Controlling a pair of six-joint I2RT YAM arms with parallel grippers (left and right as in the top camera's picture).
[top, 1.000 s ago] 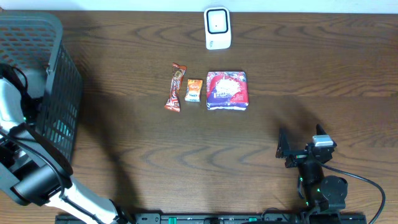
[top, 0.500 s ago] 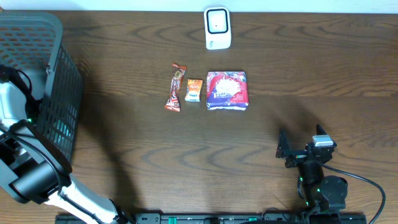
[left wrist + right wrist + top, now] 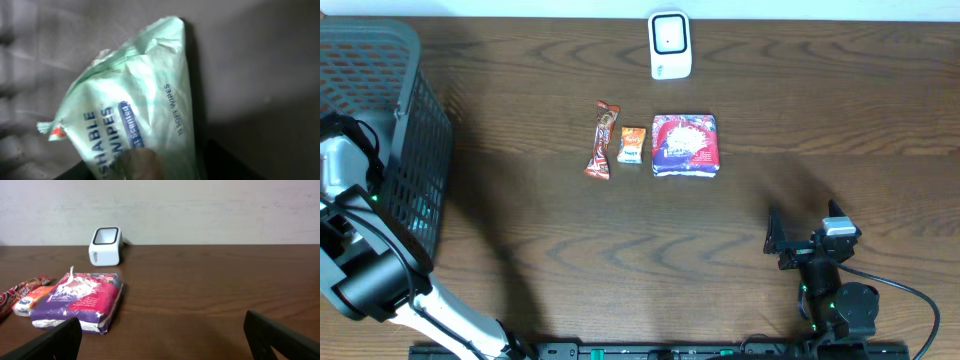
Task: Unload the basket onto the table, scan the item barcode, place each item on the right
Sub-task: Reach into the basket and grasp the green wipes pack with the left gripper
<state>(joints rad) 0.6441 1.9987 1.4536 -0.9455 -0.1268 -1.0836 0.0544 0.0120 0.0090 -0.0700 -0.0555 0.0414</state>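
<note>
In the left wrist view a pale green pack of wipes fills the frame, lying on the grey floor of the basket. My left gripper is closing on its lower end, with one fingertip pad pressed onto the wrapper. No barcode shows on the side facing me. From overhead the left arm reaches into the dark mesh basket, which hides the gripper. The white barcode scanner stands at the table's far edge. My right gripper rests open near the front right, with nothing between its fingers.
A purple and pink packet, a small orange packet and a red candy bar lie in a row mid-table. The right wrist view shows the purple packet and the scanner ahead on its left.
The left gripper's jaws are closing in onto the wipes pack inside the basket, and the left arm has shifted slightly. The right arm has not moved.
</note>
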